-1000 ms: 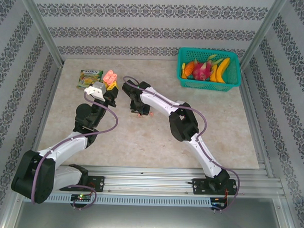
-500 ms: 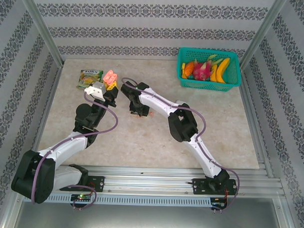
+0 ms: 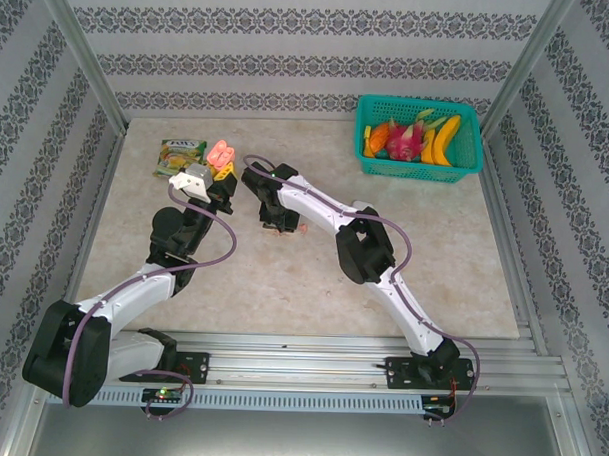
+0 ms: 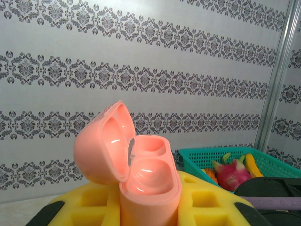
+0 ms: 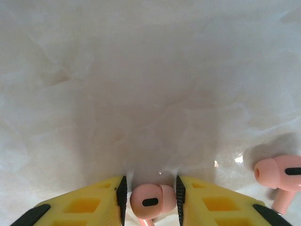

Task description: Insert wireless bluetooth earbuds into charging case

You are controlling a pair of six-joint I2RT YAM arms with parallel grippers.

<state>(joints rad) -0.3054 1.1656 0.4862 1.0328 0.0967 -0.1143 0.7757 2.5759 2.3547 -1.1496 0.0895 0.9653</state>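
Pink case (image 4: 141,181) stands upright, lid hinged open to the left, clamped in left gripper (image 4: 149,207). One pink earbud (image 5: 151,201) lies on tabletop (image 5: 141,70) btwn right gripper's (image 5: 150,184) fingers. 2nd pink earbud (image 5: 281,173) lies apart, to its right.

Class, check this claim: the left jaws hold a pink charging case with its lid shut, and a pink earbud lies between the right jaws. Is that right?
Not quite: the lid of the pink charging case stands open, as the left wrist view shows. The left jaws do hold it, and a pink earbud lies between the right jaws.
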